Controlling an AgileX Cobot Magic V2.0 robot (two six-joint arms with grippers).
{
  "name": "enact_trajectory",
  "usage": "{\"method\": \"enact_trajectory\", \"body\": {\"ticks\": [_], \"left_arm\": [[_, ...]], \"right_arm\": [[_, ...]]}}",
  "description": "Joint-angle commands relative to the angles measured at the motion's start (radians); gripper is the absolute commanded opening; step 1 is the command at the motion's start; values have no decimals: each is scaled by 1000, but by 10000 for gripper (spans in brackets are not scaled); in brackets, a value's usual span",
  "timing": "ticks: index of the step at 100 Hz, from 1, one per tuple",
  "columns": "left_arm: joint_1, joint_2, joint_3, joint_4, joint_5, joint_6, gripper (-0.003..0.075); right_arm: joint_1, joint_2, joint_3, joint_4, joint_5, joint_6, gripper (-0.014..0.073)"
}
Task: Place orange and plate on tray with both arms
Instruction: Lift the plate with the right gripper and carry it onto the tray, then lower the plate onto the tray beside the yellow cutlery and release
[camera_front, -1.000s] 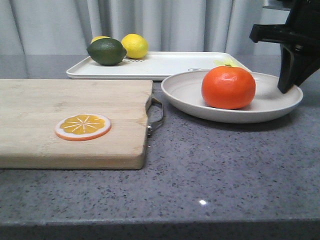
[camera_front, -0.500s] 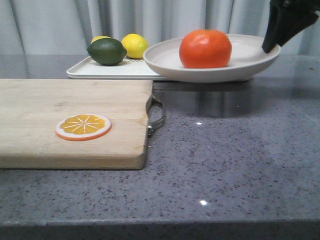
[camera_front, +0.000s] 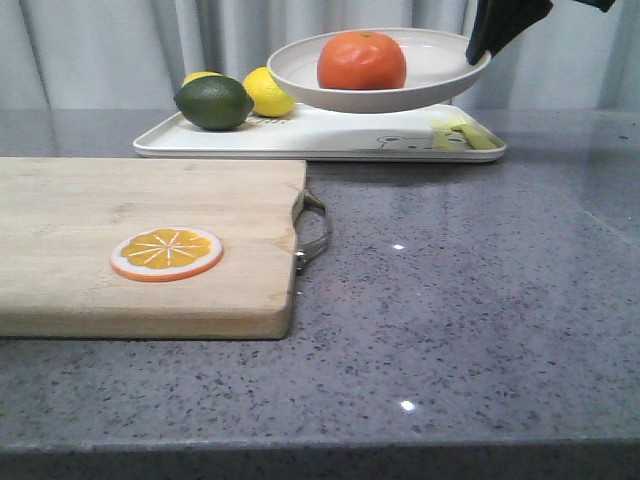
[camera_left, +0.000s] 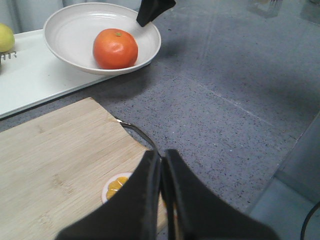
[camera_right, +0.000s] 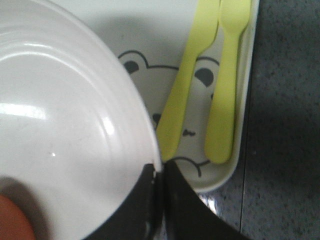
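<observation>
The off-white plate (camera_front: 430, 62) hangs in the air above the white tray (camera_front: 330, 137), and the orange (camera_front: 362, 60) sits in it. My right gripper (camera_front: 478, 48) is shut on the plate's right rim. In the right wrist view its jaws (camera_right: 159, 172) pinch the plate (camera_right: 65, 125) rim over the tray (camera_right: 150, 30). My left gripper (camera_left: 162, 160) is shut and empty above the cutting board's handle end. It is out of the front view. The left wrist view shows the plate (camera_left: 75, 25), the orange (camera_left: 115, 48) and the tray (camera_left: 30, 80).
A wooden cutting board (camera_front: 130, 230) with a metal handle lies at front left and bears an orange slice (camera_front: 166, 253). A lime (camera_front: 213, 103) and lemons (camera_front: 268, 92) sit at the tray's left end. Yellow-green cutlery (camera_right: 220, 90) lies at its right end.
My right gripper has lifted the plate with the orange off the table and carried it left and away, to above the tray.
</observation>
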Motion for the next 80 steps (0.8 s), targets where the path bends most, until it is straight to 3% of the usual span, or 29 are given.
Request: {"method": "enact_trajectory", "body": {"ticks": [1, 40, 80], "left_arm": [[-1, 1, -26, -6, -76, -8, -20], [-1, 1, -26, -6, -76, -8, -20], [-1, 1, -26, -6, -93, -8, -20]], "right_arm": [[2, -3, -133, 26, -6, -9, -67], [2, 248, -507, 70, 52, 8, -67], [2, 312, -531, 72, -19, 8, -67]]}}
